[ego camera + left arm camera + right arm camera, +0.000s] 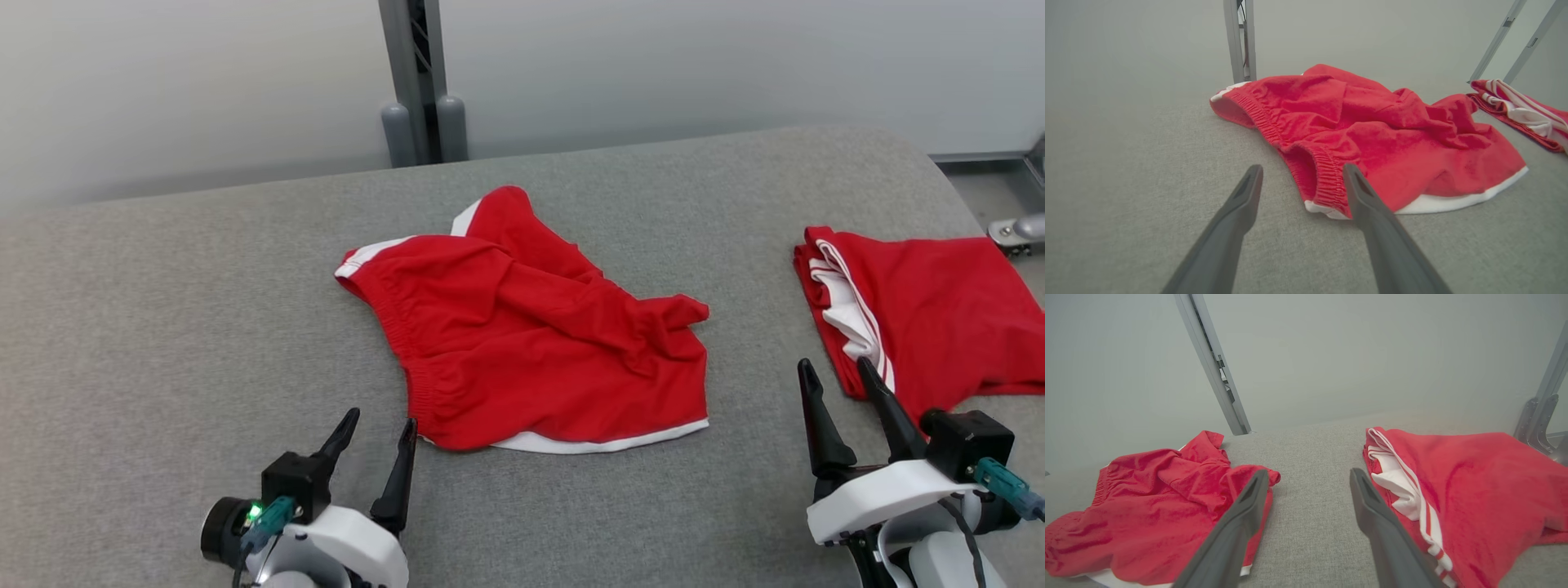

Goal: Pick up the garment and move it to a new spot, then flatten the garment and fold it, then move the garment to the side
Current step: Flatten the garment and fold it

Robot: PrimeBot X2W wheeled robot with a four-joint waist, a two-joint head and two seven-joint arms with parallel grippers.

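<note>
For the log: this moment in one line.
crumpled shorts: centre, not held | second red garment: right | left gripper: open | right gripper: open

Left gripper (382,418) and right gripper (834,363): white shells (882,490), black fingers (398,482), teal plugs (1008,483).

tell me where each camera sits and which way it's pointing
Head view: high, looking down at the grey table; left end effector and right end effector at the bottom.
Left wrist view: low, facing the crumpled shorts; own fingers show.
Right wrist view: low, facing the gap between shorts and folded garment; own fingers show.
All share both red garments.
</note>
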